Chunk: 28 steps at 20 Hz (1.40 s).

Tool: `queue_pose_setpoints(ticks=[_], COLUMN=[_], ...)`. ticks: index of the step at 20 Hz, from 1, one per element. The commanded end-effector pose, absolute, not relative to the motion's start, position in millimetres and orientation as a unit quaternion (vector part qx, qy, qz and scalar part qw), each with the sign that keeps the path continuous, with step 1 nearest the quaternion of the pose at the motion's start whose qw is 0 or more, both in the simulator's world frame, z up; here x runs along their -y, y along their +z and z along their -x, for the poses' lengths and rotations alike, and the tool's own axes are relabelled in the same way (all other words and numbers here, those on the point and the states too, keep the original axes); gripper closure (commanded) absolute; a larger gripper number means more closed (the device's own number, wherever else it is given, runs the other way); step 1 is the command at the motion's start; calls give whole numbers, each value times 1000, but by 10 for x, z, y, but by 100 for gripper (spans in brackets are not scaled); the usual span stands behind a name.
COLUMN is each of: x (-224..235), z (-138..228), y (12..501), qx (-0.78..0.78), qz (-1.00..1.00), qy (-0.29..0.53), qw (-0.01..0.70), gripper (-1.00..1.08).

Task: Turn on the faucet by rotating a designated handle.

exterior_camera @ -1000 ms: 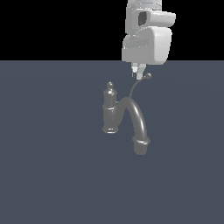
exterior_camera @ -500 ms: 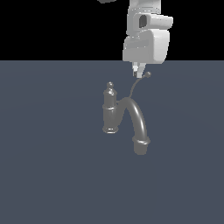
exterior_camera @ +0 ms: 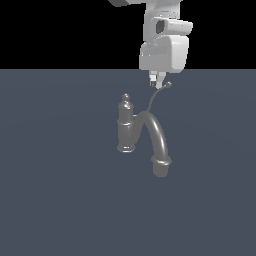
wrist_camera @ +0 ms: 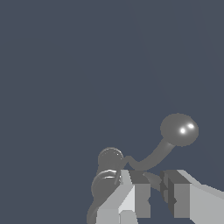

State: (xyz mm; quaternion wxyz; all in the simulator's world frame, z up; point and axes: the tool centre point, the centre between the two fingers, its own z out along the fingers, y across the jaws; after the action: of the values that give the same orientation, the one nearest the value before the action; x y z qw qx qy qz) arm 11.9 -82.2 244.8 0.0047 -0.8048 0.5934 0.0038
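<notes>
Grey metal all through, the faucet (exterior_camera: 134, 131) stands just left of centre in the exterior view, its thick spout arching down toward the lower right, and I judge the whole thing rigid, smooth and rather slippery. The handle (exterior_camera: 156, 97) is the thin curved lever rising from behind the spout to a small ball tip, upper middle of the frame; it looks stiff yet slight, so I would push or pinch near the ball, where leverage is greatest, and expect polished metal to slide against my pads. My gripper (exterior_camera: 156, 84) hangs right at that tip. In the wrist view my fingers (wrist_camera: 131, 199) are spread a modest gap apart at the lower edge, with the lever's stem seeming to run beyond their tips; they hold nothing, and whether either finger touches it I cannot tell.
</notes>
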Motion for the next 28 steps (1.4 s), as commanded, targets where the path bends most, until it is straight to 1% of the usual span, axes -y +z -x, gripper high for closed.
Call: queue_pose_setpoints(ticks=[1, 28], x=[860, 871], z=[-197, -916], y=[2437, 2421], qx=[-597, -612], qz=[802, 791], qy=[3, 0], qw=[4, 0], gripper=[108, 108])
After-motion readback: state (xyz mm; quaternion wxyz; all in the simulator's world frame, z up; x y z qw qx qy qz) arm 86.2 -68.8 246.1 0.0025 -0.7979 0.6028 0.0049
